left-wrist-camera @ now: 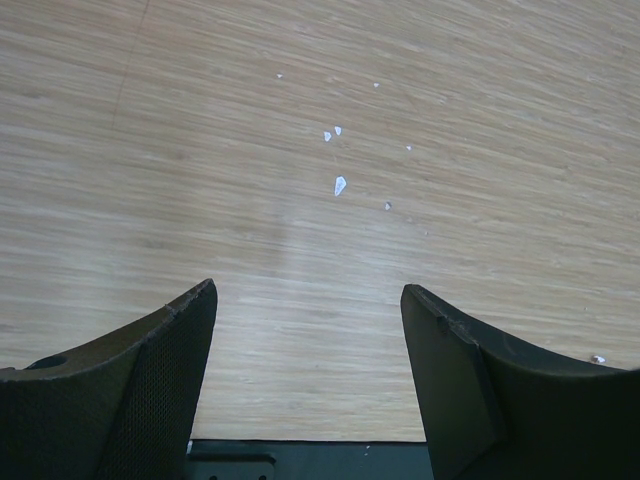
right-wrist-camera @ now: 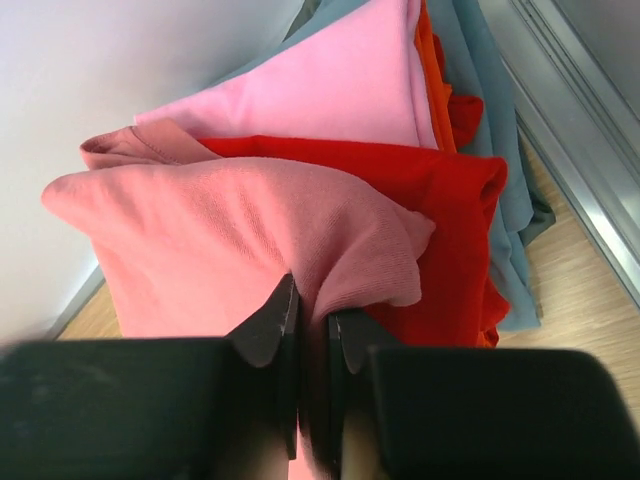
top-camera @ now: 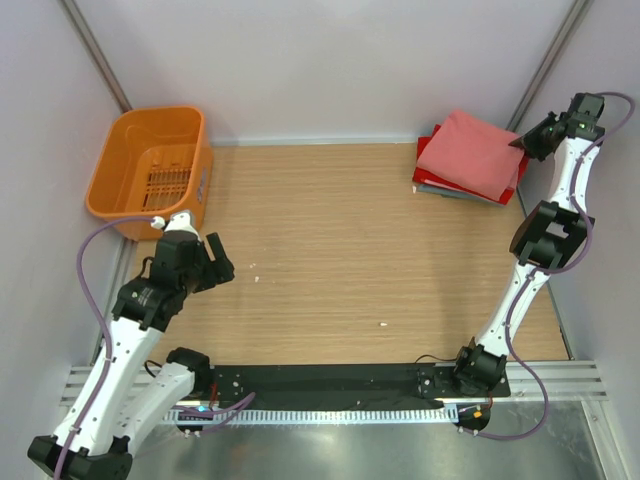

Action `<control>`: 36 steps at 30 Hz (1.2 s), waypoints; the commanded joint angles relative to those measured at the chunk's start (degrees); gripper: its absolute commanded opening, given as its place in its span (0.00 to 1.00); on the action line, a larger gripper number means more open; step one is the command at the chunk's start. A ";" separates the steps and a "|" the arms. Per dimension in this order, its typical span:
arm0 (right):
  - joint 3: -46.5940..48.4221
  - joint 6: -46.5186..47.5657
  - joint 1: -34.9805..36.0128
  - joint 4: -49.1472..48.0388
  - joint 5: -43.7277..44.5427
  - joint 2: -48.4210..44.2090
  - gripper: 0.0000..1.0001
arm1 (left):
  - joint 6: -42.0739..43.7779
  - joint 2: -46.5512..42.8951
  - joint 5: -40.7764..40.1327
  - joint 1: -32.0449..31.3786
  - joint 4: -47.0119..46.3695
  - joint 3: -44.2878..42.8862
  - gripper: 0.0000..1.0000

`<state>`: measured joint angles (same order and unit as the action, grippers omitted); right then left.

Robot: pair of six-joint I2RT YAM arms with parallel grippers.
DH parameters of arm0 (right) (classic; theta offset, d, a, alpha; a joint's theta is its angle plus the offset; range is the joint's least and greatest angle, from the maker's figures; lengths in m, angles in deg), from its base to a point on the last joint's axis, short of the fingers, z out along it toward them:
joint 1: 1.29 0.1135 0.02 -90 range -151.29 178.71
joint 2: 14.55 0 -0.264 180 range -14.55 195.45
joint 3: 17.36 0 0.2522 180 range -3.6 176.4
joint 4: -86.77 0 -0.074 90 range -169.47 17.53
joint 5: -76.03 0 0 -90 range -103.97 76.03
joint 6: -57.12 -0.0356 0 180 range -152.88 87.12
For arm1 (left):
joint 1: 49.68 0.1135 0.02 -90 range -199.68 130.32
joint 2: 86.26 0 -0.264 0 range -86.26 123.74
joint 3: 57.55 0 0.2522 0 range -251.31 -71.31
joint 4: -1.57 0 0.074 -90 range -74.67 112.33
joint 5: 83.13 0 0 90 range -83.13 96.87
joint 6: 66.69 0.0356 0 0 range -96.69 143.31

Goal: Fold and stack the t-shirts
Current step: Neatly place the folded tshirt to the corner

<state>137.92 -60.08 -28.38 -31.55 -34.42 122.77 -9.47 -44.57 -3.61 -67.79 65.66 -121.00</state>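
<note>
No readable text, labels or numbers anywhere.

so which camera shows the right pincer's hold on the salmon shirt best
The right wrist view: the right pincer is shut on a fold of the salmon shirt, seen close. The top view shows only the shirt atop the stack, with the pincer at its edge. The left wrist view shows neither, just table.
</note>
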 commanded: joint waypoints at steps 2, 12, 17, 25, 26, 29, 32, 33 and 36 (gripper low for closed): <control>3.50 -4.26 -2.18 -5.81 3.84 1.46 0.09 | 0.34 0.32 0.02 -0.08 -2.07 -1.02 0.75; 5.09 -7.16 -2.09 -18.72 0.32 6.20 0.08 | 0.25 1.28 -0.33 0.00 -2.07 -0.93 0.75; 2.02 -6.46 -2.09 -21.99 0.06 9.37 0.28 | 0.17 1.72 -0.51 0.00 -1.90 -1.02 0.75; -3.80 -1.81 -2.00 -20.33 7.40 4.81 0.61 | 0.17 1.73 -0.51 0.00 -1.90 -1.11 0.75; -3.35 -0.15 -2.09 -18.93 9.96 4.11 0.63 | 0.25 1.64 -0.51 0.00 -1.90 -1.11 0.75; -3.43 1.88 -2.18 -14.27 20.16 -0.20 0.70 | 0.34 0.85 -0.24 0.00 -2.07 -1.02 0.75; -3.44 3.47 -2.26 -10.67 30.34 -5.03 0.78 | 0.52 0.15 0.46 0.00 -2.34 -0.85 0.75; -3.35 3.73 -2.35 -10.22 31.68 -6.52 0.82 | 0.52 0.06 0.46 0.00 -2.34 -0.85 0.75; -3.35 3.82 -2.61 -8.82 35.91 -11.27 0.89 | 0.78 -0.47 0.99 -0.08 -2.69 -0.67 0.75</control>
<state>133.11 -54.93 -26.04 -39.83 -15.86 122.59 -9.38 -44.11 -3.50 -67.79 65.62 -121.00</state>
